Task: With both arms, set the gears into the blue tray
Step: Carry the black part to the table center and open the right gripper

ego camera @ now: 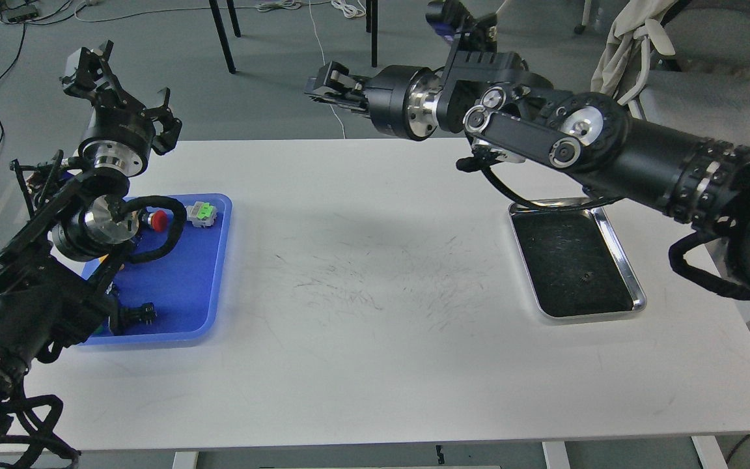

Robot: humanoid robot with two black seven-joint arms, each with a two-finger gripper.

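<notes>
The blue tray point(183, 280) lies at the table's left edge, partly under my left arm. One gear point(586, 277), a tiny black toothed wheel, rests on the black lining of the steel tray point(617, 242) at the right. My right gripper point(321, 85) hangs high over the table's far edge near the middle, pointing left, its fingers pressed together. No gear shows between them, and whether something tiny is pinched there I cannot tell. My left gripper point(121, 85) is raised beyond the blue tray's far end, claws spread wide and empty.
In the blue tray sit a red-capped switch point(159, 220), a green-capped switch point(202, 213) and a small black part point(141, 314). The table's middle bears dark scuff marks. Chair legs, cables and an office chair point(707, 91) stand beyond the far edge.
</notes>
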